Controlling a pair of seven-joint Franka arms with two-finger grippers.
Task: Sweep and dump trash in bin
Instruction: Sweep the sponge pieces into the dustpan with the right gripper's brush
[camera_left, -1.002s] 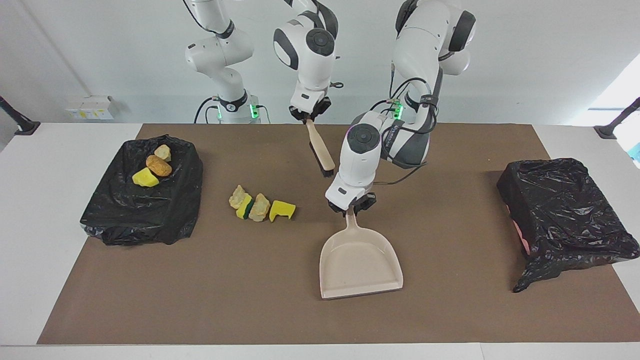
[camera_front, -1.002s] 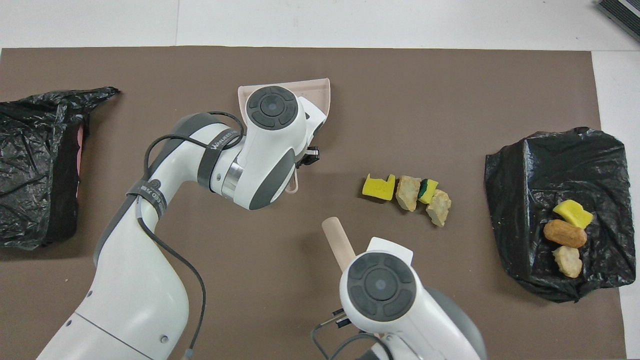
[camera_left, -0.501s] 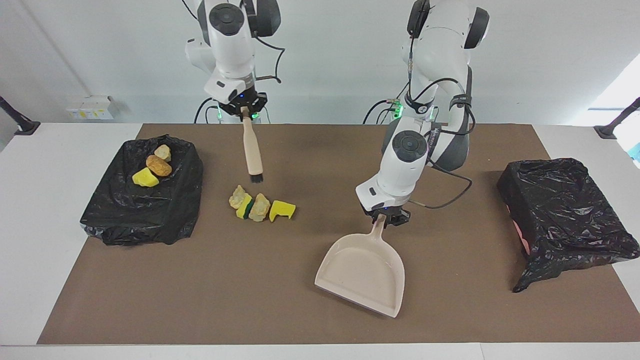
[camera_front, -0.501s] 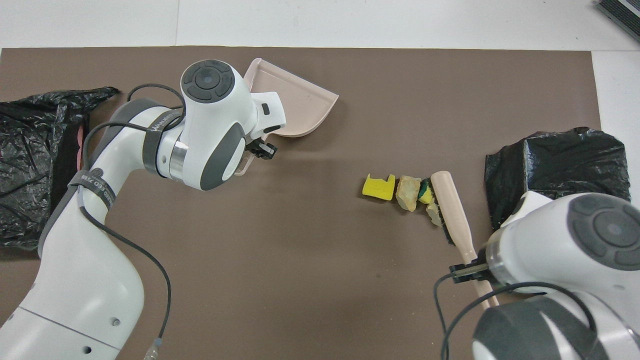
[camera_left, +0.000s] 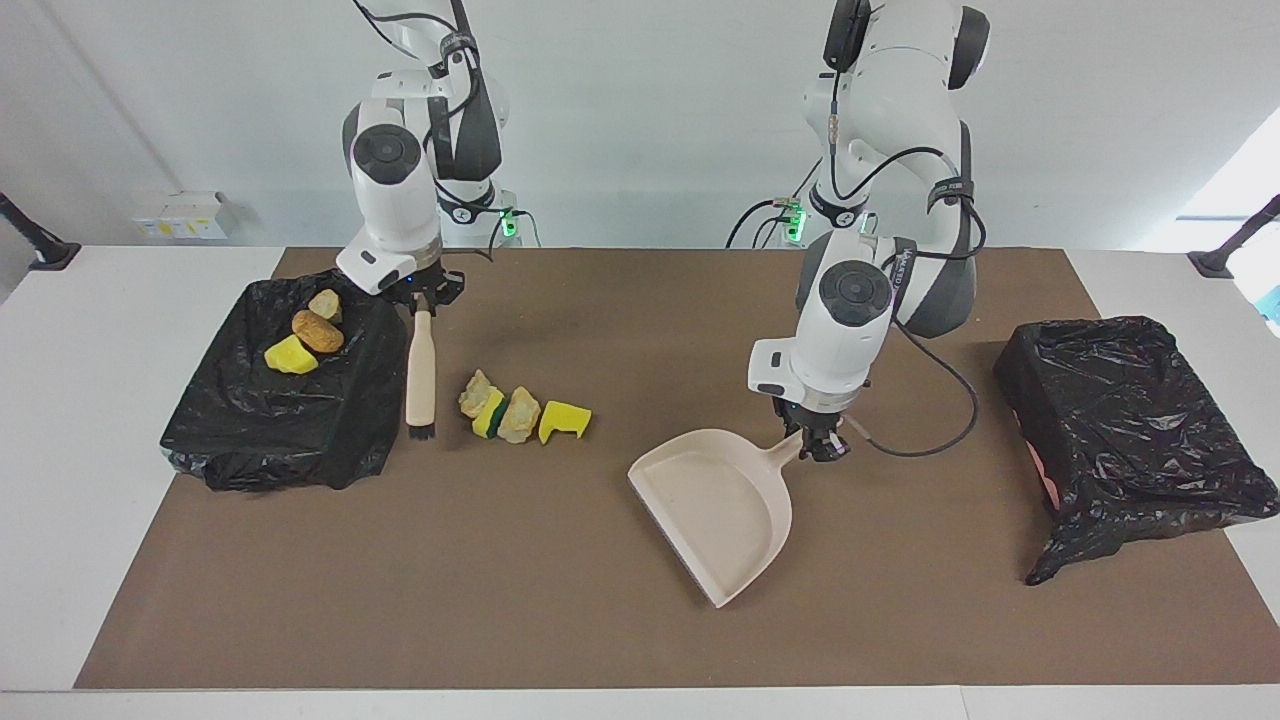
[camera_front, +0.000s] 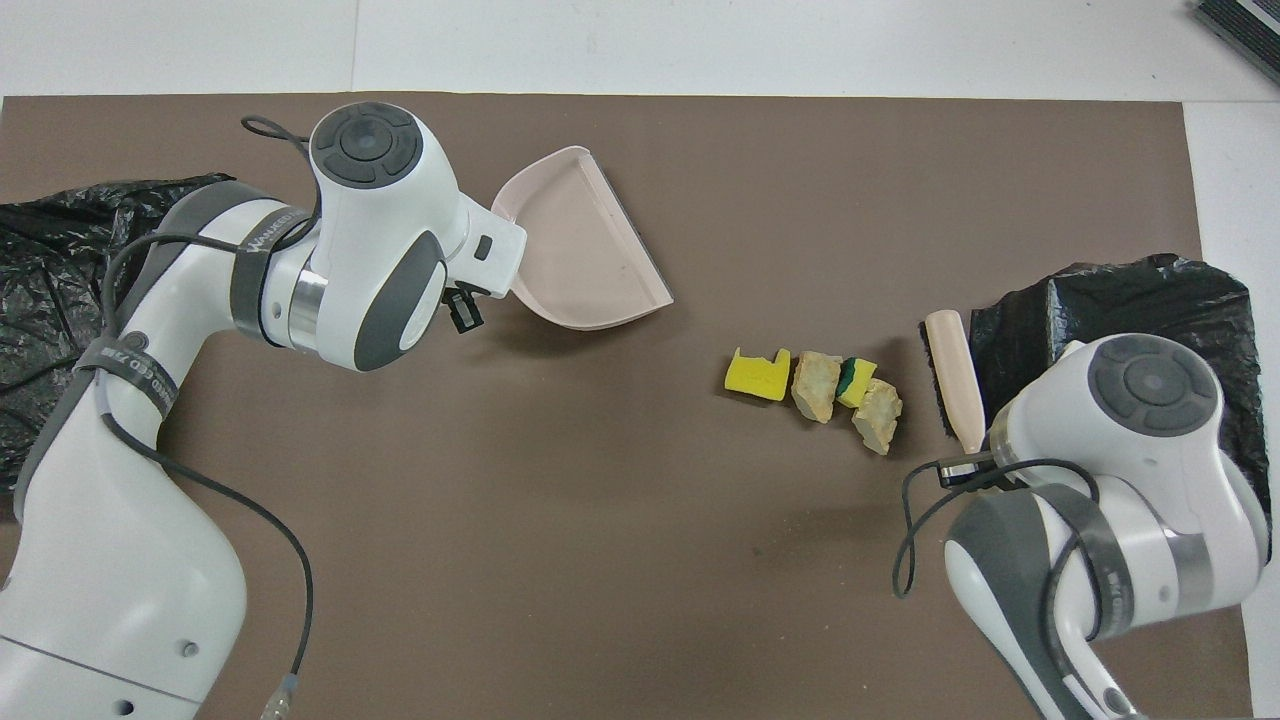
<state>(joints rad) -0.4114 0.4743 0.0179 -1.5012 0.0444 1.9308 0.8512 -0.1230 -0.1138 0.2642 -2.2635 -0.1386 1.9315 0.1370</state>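
In the overhead view, the trash (camera_front: 815, 385) row runs nine-to-three, at nine o'clock of the brush (camera_front: 952, 375) pinched by the right gripper (camera_left: 420, 300), with the left gripper (camera_left: 822, 445) pinching the dustpan (camera_left: 715, 510).

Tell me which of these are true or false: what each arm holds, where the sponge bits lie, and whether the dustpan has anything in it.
1. The right gripper holds the brush by its handle. True.
2. The left gripper is empty. False: it is shut on the dustpan handle.
3. Sponge chunks lie in a row on the mat between brush and dustpan. True.
4. The dustpan is full of trash. False: it is empty.
5. Three chunks lie on the black bag at the right arm's end. True.
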